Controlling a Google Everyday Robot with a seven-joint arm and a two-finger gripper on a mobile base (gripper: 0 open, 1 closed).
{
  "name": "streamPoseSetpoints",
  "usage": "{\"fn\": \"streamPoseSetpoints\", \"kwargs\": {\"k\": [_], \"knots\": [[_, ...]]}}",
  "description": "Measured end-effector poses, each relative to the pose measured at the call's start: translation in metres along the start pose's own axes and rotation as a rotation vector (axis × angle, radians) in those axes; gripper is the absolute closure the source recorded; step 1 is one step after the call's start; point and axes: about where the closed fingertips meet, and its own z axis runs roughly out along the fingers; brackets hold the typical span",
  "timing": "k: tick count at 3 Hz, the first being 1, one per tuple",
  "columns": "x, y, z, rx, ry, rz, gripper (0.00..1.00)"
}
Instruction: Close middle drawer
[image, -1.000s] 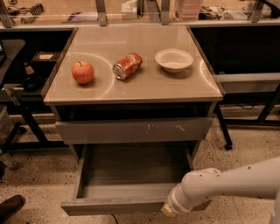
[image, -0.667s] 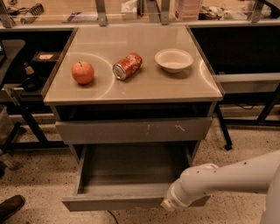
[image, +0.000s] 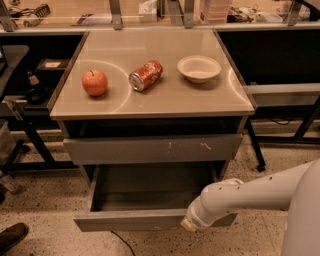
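Observation:
The middle drawer (image: 150, 192) is pulled out below the cabinet top, and its grey box interior shows. Its plain front panel (image: 125, 220) faces me near the bottom of the camera view. My white arm comes in from the lower right. My gripper (image: 191, 224) is at the right part of that front panel, against it or just in front of it. Above the drawer is the grey drawer front with pale scratch marks (image: 150, 148), which is pushed in.
On the cabinet top (image: 165, 100) lie a red apple (image: 94, 82), a red can on its side (image: 146, 75) and a white bowl (image: 199, 68). Dark shelving stands at both sides. A shoe (image: 12, 236) and a cable (image: 122, 242) are on the floor.
My arm end has moved a little left and toward the cabinet. The drawer front has slid inward a little with it.

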Motion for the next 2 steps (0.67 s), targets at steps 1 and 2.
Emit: {"fn": "streamPoseSetpoints", "kwargs": {"k": [1, 2], "knots": [[0.022, 0.0063, -0.0059, 0.015, 0.031, 0.036, 1.0], [0.0302, 0.0016, -0.0116, 0.059, 0.025, 0.093, 1.0]]}}
